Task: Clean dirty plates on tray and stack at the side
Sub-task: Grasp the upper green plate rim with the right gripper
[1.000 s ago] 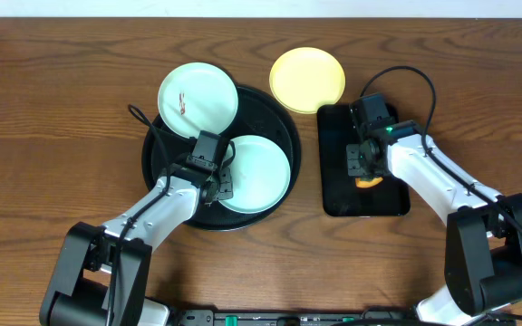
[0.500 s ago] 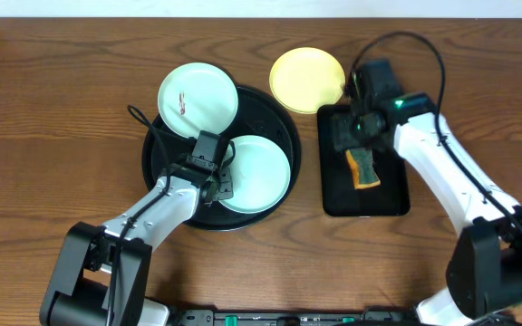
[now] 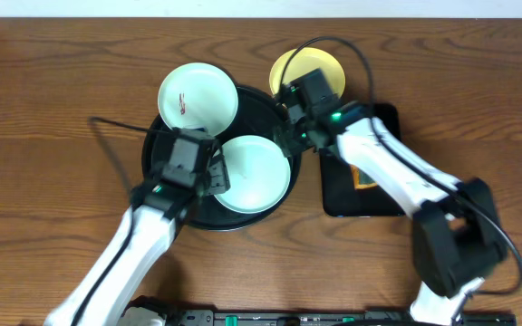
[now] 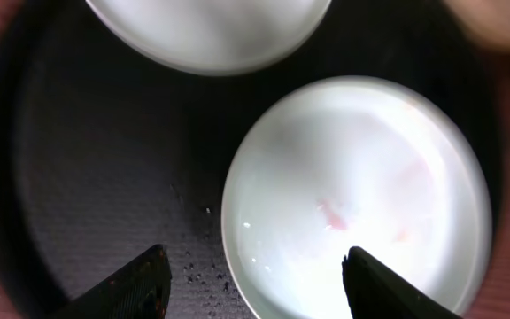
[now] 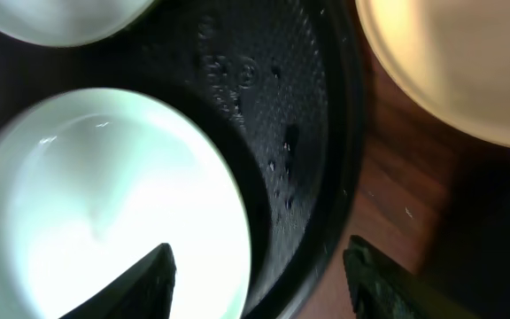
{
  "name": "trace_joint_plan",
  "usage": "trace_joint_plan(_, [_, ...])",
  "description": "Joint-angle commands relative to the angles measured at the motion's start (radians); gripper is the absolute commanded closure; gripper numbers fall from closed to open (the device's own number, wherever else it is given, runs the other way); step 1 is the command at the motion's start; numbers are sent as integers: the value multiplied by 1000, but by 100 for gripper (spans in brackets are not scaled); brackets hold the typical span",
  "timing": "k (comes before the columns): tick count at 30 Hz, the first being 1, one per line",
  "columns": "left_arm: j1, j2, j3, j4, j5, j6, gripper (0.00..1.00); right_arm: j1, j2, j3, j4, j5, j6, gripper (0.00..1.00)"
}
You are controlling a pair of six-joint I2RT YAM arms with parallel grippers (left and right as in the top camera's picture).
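The round black tray [image 3: 166, 172] holds a mint-green plate [image 3: 256, 177] at its right. A second mint plate [image 3: 198, 98] with a reddish smear lies over its upper-left rim. The pale yellow plate [image 3: 308, 65] sits on the table beyond the tray, partly under my right arm. My left gripper [image 4: 255, 283] is open and hangs above the near plate [image 4: 357, 195], one finger over its faintly pink-smeared inside, the other over the tray floor [image 4: 87, 159]. My right gripper [image 5: 259, 283] is open and empty, hovering across the tray's right rim [image 5: 343, 177] beside the same plate [image 5: 104, 204].
A black rectangular tray [image 3: 379, 204] lies to the right of the round tray, with an orange sponge [image 3: 362, 177] on it, partly hidden by my right arm. Water droplets dot the round tray's floor. Bare wooden table surrounds everything.
My right gripper left the sponge on the rectangular tray and swung left over the round tray's right rim. The left gripper opened wider at the plate's left edge and its arm shifted.
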Motion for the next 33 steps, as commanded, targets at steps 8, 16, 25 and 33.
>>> trace_joint_plan(8, [-1,-172,19,-111,-85,10,31,65,174,6,119,8,-38,50])
trace_joint_plan(16, [-1,-145,16,-159,-84,10,26,109,184,8,137,9,-50,99])
trace_joint_plan(25, [-1,-141,16,-166,-87,10,24,112,48,31,138,128,-149,99])
trace_joint_plan(33, [-1,-141,16,-167,-201,10,14,133,-104,31,158,342,-251,99])
